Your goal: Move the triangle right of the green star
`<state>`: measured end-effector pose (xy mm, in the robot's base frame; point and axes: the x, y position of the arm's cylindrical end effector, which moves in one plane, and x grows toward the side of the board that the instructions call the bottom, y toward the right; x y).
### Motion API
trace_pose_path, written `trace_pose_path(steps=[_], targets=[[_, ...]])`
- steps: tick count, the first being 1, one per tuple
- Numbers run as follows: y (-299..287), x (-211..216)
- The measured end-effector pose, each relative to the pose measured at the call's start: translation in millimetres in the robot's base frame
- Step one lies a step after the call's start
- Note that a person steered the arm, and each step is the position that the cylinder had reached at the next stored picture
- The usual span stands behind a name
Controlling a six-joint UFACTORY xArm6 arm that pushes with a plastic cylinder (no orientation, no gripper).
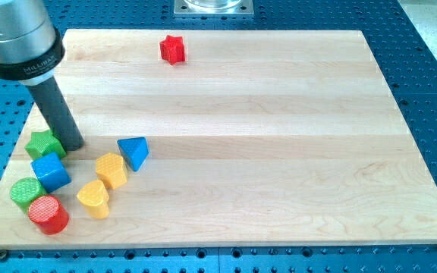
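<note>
The blue triangle (134, 152) lies on the wooden board at the view's lower left. The green star (44, 143) sits to its left, near the board's left edge. My tip (72, 144) rests on the board just right of the green star, touching or nearly touching it, and well left of the blue triangle. The dark rod rises from the tip up to the grey arm body at the view's top left.
A blue cube (50, 172), a green cylinder (26, 194) and a red cylinder (48, 214) cluster below the star. A yellow hexagon (111, 170) and a yellow heart (94, 198) lie below the triangle. A red star (172, 49) sits near the top edge.
</note>
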<state>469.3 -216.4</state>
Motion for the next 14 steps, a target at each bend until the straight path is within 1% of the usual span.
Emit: trace_pose_path(steps=[1, 2, 3, 4, 6, 7, 8, 9, 10, 11, 12, 13, 14], targets=[[83, -24], [198, -3], [196, 34], [146, 40], [72, 38], [72, 13], [33, -27], [8, -56], [-35, -87], [-54, -66], [27, -47], [103, -50], [54, -89]])
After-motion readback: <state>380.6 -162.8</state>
